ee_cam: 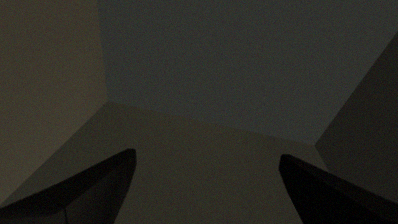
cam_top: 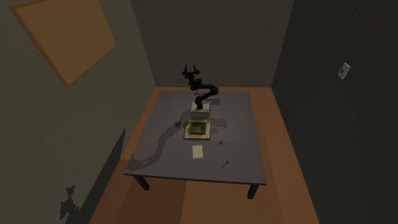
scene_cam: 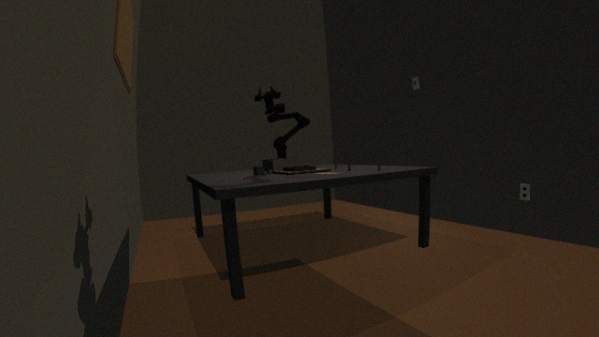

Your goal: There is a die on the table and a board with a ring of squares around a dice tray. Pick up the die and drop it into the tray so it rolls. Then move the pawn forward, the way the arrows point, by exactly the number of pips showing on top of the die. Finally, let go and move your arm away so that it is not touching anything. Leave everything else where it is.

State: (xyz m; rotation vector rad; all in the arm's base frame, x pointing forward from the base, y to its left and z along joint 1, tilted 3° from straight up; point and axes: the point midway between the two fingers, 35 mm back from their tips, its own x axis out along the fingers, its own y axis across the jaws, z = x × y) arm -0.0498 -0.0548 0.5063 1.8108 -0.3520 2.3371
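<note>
My gripper (cam_top: 189, 65) (scene_cam: 265, 89) (ee_cam: 208, 158) is open and empty, raised high above the table with its fingers pointing up. The board (cam_top: 187, 136) lies in front of the arm's base, with the green-floored dice tray (cam_top: 198, 127) in its middle. A small yellow-orange piece (cam_top: 208, 121), which looks like the pawn, stands at the board's back right corner. A small grey shape (cam_top: 185, 122) is at the board's back left edge; whether it is the die cannot be told. No pips or arrows can be read.
A dark grey block (cam_top: 177, 124) (scene_cam: 258, 170) is left of the board. A pale card (cam_top: 198, 152) lies in front of it. To the right stand small orange (cam_top: 226, 126), red (cam_top: 221, 142) and green (cam_top: 227, 161) pieces. The white base box (cam_top: 200, 114) is behind the board.
</note>
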